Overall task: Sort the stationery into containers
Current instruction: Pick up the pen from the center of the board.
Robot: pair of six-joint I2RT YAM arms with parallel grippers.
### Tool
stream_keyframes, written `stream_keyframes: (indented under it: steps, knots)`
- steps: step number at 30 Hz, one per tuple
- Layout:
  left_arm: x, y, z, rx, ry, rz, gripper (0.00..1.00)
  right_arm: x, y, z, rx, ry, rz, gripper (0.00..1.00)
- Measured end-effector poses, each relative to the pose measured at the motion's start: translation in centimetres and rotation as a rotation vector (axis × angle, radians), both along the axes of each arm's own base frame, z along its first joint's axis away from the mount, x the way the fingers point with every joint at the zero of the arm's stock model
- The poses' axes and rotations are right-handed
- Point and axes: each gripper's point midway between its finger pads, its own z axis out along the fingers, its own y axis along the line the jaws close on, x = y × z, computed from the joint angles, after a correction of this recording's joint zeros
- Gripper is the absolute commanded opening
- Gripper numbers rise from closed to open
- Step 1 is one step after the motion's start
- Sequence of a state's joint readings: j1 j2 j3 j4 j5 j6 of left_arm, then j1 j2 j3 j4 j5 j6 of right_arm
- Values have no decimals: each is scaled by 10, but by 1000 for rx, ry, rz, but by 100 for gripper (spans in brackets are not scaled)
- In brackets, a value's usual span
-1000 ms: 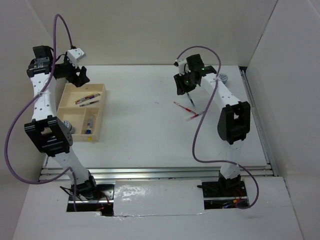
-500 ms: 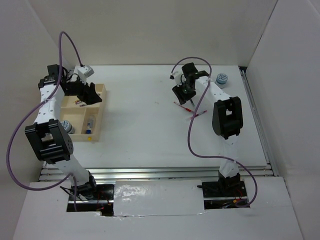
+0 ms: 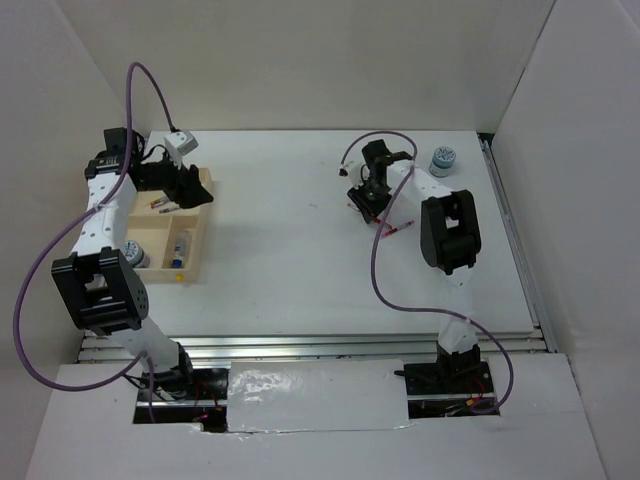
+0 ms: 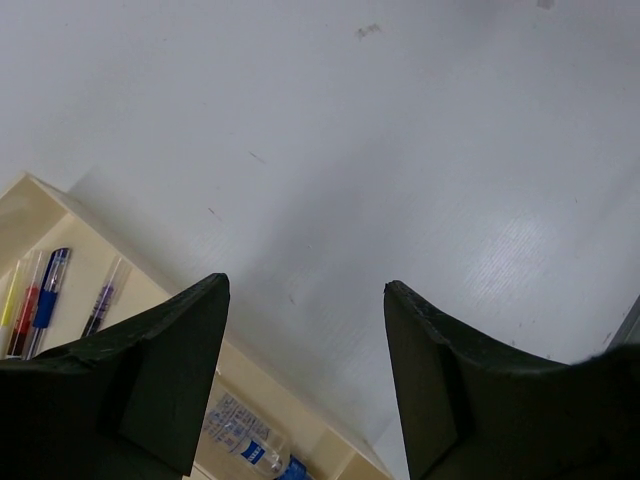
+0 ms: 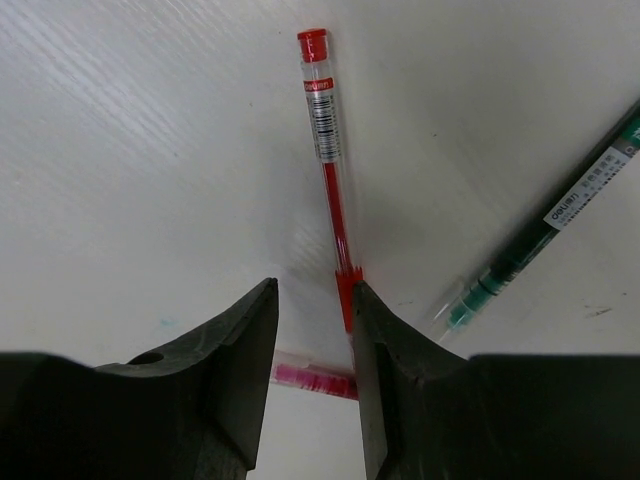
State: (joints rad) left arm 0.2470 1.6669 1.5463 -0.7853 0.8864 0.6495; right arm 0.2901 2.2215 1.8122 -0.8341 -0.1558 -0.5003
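**Tray part-filled at left; red pen between the right fingers**

The wooden tray (image 3: 204, 228) sits at 9 o'clock on the tabletop (image 3: 290, 230). Its 12 o'clock compartment holds pens (image 4: 35, 300): yellow, red, blue and a purple one beside them. A clear bottle (image 4: 243, 443) lies in the 5 o'clock compartment, and a patterned roll (image 3: 135, 256) at 7 o'clock. The left end effector (image 4: 305, 290) hangs over the tray's 1 o'clock corner, released and holding nothing. The right end effector (image 5: 312, 290) is low over the tabletop and narrowly parted. A red pen (image 5: 328, 150) touches one finger, unclamped. A green pen (image 5: 540, 235) lies at its 3 o'clock. Another roll (image 3: 443, 160) stands at the tabletop's 2 o'clock.
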Motion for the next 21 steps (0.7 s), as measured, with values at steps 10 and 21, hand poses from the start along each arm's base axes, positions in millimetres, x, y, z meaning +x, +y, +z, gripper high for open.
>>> stream_keyframes:
  steps: [10,21]
  knots:
    - [-8,-12,6,12,-18,-25,75,6,-4,-13,-44,30,41,32]
    - [-10,-13,9,-8,-19,-31,72,-4,0,-12,-43,101,85,4]
